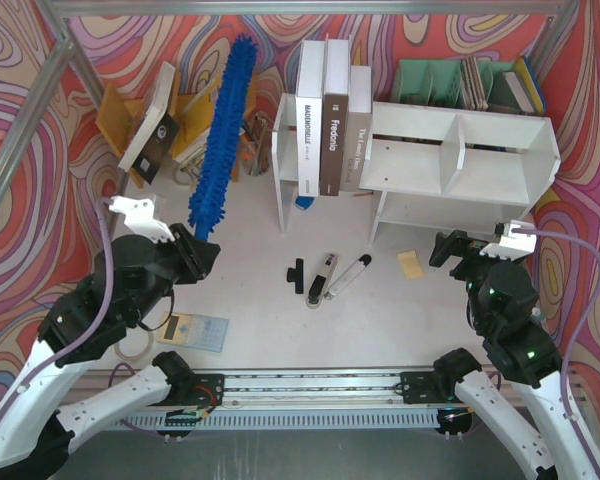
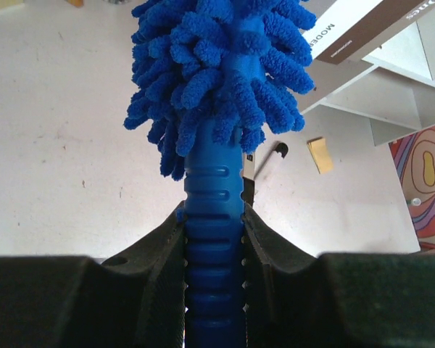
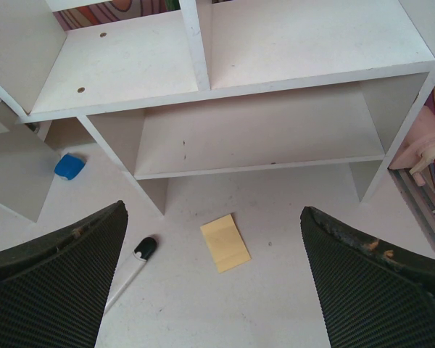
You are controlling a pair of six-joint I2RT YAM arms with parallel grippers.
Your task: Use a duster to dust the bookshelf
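Duster (image 1: 220, 140), long bright-blue fluffy chenille w/ slim ribbed handle: handle clamped in closed left tool (image 2: 214, 232), head over counter (image 1: 260, 230) at left, well apart from large white wooden two-cubby bookshelf (image 1: 490, 172). Right tool (image 3: 214, 210) wide open, empty, facing lower shelf. Est. progress: pickup done; dusting not begun.
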